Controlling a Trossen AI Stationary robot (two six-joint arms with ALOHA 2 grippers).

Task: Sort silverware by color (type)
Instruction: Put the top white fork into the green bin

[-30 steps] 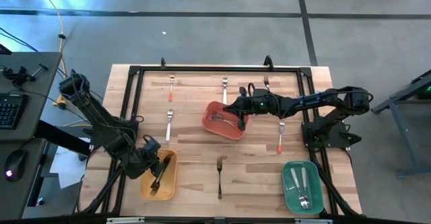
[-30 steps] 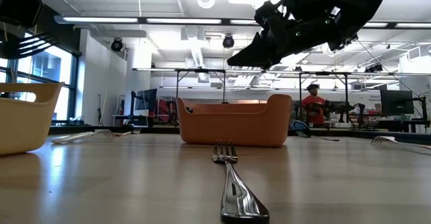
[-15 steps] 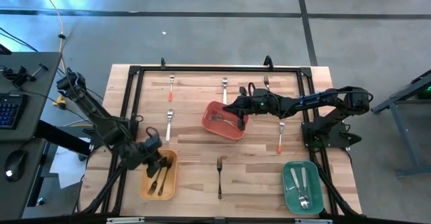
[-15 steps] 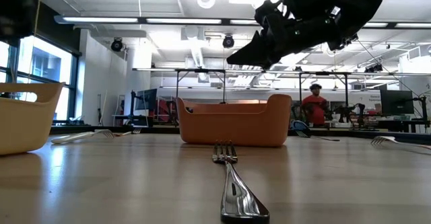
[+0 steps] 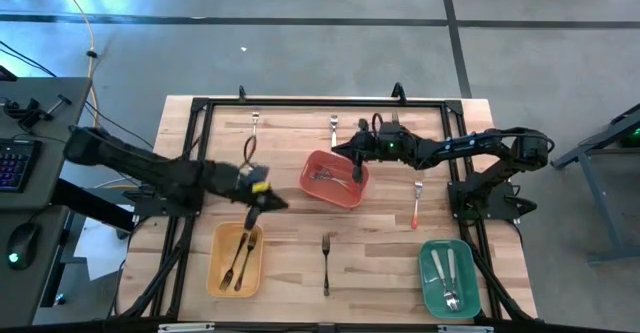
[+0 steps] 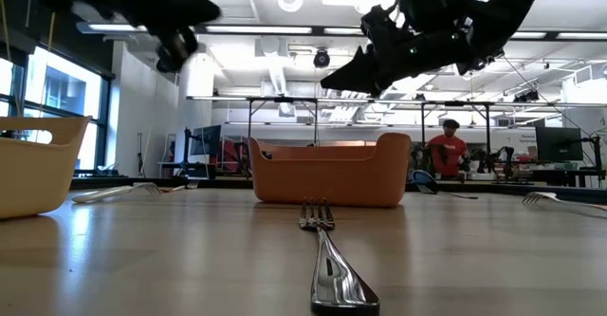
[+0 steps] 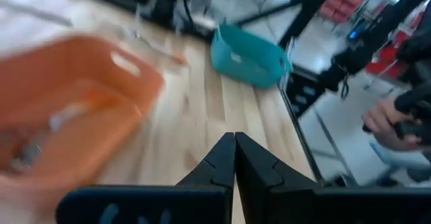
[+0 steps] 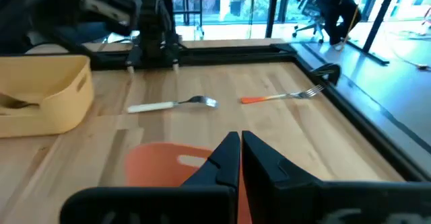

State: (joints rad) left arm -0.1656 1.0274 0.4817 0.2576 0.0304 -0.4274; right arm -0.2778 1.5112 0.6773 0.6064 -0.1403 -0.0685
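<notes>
My left gripper is shut and empty, hovering between the yellow bin and the red bin; the left wrist view shows its fingers closed. Two dark forks lie in the yellow bin. My right gripper is shut and empty above the red bin's far rim, fingers closed. Silverware lies flat on the table: a dark fork near the front, an orange-handled fork at the right, a white-handled one, and small forks near the far edge.
The green bin at the front right holds two pale utensils. The red bin holds some silverware. A black frame runs around the tabletop. Bare wood lies between the three bins. A person stands far behind the table.
My left gripper has left the yellow bin, where a second dark fork now lies beside the first. It rose and swung toward the table's far edge and middle, rolling as it went. My right gripper has shifted slightly toward the far edge.
</notes>
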